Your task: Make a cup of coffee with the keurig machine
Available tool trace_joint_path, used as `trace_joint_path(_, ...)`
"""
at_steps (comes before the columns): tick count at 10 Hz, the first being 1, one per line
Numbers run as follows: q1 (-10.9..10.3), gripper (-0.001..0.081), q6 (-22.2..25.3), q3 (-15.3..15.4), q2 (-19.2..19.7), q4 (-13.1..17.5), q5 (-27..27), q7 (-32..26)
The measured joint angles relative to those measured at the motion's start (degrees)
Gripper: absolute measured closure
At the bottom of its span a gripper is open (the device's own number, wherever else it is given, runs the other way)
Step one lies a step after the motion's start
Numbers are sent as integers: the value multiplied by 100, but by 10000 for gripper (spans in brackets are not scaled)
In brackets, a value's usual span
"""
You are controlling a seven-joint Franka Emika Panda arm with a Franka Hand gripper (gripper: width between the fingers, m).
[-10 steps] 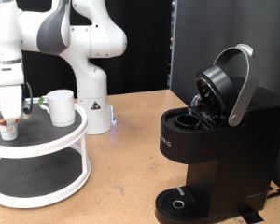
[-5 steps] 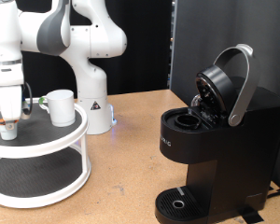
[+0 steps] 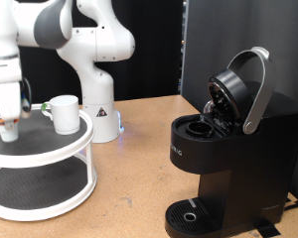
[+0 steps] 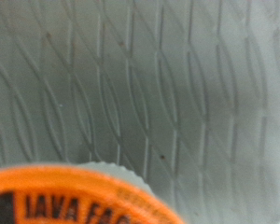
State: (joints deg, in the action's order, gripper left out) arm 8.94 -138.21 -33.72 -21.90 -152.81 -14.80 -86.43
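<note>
The white cup (image 3: 65,112) stands on the top shelf of a round white two-tier stand (image 3: 50,149) at the exterior view's left. My gripper (image 3: 7,125) hangs low over that shelf, left of the cup, right at a small white pod (image 3: 7,135). The wrist view shows the pod's orange top (image 4: 75,198) very close, on the grey patterned mat (image 4: 140,84); my fingers do not show there. The black keurig machine (image 3: 228,159) stands at the right with its lid (image 3: 233,91) raised and its pod chamber (image 3: 199,127) open.
The arm's white base (image 3: 99,109) stands behind the stand. The stand's lower shelf (image 3: 35,183) has a dark mat. The machine's round drip tray (image 3: 192,215) is at the bottom. A black panel (image 3: 238,40) rises behind the machine.
The arm has hardly moved over the shelf, and the hand is still at the pod. The cup and machine have not moved.
</note>
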Motion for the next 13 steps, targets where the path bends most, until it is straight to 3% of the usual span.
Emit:
trace_joint_path(4, 0, 365, 1000, 50, -610, 451, 30, -367)
trace_joint_path(6, -10, 366, 1034, 56, -603, 430, 149, -283)
trace_joint_path(9, -251, 366, 1686, 294, -660, 542, 1048, 231)
trace_joint_path(13, -502, 371, 1733, 898, -721, 668, 1814, 1526)
